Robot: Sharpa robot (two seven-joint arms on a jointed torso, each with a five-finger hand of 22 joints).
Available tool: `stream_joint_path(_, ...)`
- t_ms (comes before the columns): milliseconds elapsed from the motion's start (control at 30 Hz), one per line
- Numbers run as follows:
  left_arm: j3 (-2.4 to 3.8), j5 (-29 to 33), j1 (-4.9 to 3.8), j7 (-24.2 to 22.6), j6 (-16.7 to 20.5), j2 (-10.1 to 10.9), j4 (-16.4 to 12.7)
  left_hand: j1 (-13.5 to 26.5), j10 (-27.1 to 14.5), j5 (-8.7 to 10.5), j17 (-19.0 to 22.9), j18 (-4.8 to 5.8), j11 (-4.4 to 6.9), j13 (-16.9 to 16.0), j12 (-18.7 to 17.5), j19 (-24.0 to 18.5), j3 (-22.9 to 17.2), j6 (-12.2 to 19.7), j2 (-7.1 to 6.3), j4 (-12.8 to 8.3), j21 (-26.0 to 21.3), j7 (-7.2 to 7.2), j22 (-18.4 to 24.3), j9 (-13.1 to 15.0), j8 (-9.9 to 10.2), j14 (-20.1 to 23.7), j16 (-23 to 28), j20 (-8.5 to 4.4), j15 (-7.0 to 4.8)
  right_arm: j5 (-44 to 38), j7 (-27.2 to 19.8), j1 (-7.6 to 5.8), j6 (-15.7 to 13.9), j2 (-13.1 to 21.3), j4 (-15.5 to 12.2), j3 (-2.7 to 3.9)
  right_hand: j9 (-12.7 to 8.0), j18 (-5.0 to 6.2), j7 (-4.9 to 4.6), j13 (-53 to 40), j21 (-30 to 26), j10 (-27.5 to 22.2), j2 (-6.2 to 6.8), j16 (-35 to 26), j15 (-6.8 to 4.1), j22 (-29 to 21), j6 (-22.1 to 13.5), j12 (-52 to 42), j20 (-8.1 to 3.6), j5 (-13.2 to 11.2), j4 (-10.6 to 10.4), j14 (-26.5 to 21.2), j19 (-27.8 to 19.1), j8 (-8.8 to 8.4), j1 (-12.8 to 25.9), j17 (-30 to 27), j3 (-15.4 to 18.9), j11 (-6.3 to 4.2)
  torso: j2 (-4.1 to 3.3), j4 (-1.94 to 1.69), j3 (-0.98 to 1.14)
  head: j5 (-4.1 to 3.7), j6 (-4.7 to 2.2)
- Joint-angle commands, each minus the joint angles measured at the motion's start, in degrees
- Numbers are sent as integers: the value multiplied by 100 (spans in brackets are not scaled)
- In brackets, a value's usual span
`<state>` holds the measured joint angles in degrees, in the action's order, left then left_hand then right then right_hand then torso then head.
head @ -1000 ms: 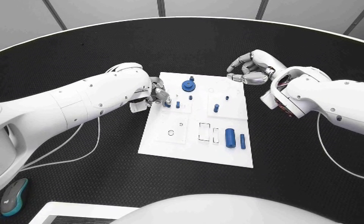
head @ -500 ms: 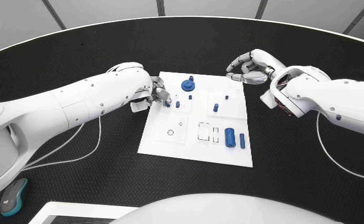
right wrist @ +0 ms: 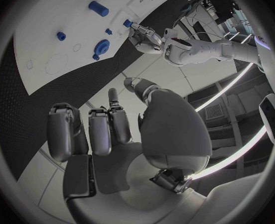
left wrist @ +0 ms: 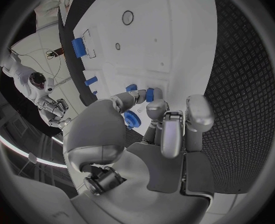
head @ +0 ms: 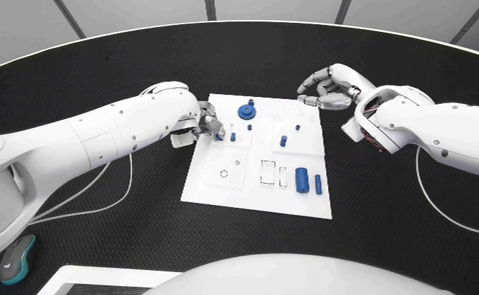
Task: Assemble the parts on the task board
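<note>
Clearly the left robot hand (head: 207,126) pinches a small blue peg (left wrist: 149,94) at the white board's (head: 232,194) ten o'clock edge; light, stiff, slick, best gripped mid-shaft. The right robot hand (head: 327,90) hovers curled, empty.

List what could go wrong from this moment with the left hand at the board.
1. The left hand pinches a small blue part at the task board's left edge; held only at the fingertips, it might slip or tilt.
2. An upright blue peg stands close beside those fingers and may get knocked.
3. The blue gear sits just beyond the hand, so a careless withdrawal might clip it.
</note>
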<state>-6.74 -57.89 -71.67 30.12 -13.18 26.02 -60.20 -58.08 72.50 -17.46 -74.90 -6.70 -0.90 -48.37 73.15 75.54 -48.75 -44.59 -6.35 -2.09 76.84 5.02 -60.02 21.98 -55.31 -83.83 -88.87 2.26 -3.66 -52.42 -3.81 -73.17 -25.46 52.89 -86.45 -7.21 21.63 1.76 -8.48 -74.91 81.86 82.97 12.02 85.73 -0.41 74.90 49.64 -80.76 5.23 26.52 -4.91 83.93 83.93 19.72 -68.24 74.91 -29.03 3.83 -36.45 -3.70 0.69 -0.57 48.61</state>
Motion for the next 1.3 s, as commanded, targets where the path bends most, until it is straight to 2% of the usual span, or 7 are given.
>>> stream_joint_path(33, 0, 0, 0, 6, 26, -8, 12, -22, 229, 38, -1272, 77, 182, -13, 33, 42, -284, -184, 93, -347, 25, -158, -13, -20, 5, -559, -31, 1, -44, 0, 0, 0, 0, 0, 0, 0, -9, 63, 2, -695, -38, 14, -6, -19, -51, 713, -50, -15, -30, 28, -8, 423, 188, 31, 34, 764, -33, -39, -1, -1, -2, -5, -3)
stream_joint_path(700, 0, 3, 8, 29, -97, -99, 113, -19, 250, 212, -1283, 78, 191, -35, 19, 38, -101, -193, 173, -244, 23, -174, -14, -73, 16, -561, -36, -8, -52, 0, 1, 0, 6, 0, 0, 0, -10, 65, 3, -693, -44, 12, -10, -20, -52, 708, -51, -13, -30, 49, -6, 423, 185, 34, 30, 763, -41, -40, -4, -2, -2, -30, 7)
stream_joint_path(867, 0, 4, 10, 34, -91, -123, 140, -12, 254, 337, -1283, 78, 196, -41, 13, 36, 1, -197, 199, -191, 20, -182, -13, -99, 19, -560, -36, -11, -55, 0, 1, 0, 8, -1, 1, 0, -11, 64, 3, -690, -41, 9, -10, -19, -52, 711, -52, -10, -30, 59, -5, 423, 187, 35, 29, 766, -44, -41, 0, -1, 0, -34, 9)
stream_joint_path(1000, 0, 4, 12, 36, -97, -140, 159, -41, 247, 554, -1287, 78, 203, -37, -2, 35, 84, -193, 233, -157, 17, -191, -15, -135, 25, -561, -37, -15, -60, 0, 1, 0, 11, -2, 4, 0, -11, 64, 3, -690, -41, 9, -10, -19, -52, 711, -52, -10, -30, 59, -5, 423, 187, 35, 29, 766, -44, -41, 1, -2, 0, -37, 9)
stream_joint_path(1300, -1, 6, 18, 52, -148, -160, 188, -49, 300, 664, -1293, 79, 206, -196, 58, 34, 129, -211, 225, -146, 15, -198, -14, -149, 18, -562, -39, -16, -62, 0, 2, 0, 16, -2, 7, 0, -11, 64, 3, -690, -41, 9, -10, -19, -52, 711, -52, -10, -30, 59, -5, 423, 187, 35, 29, 766, -44, -41, 0, -2, -6, -48, -1)
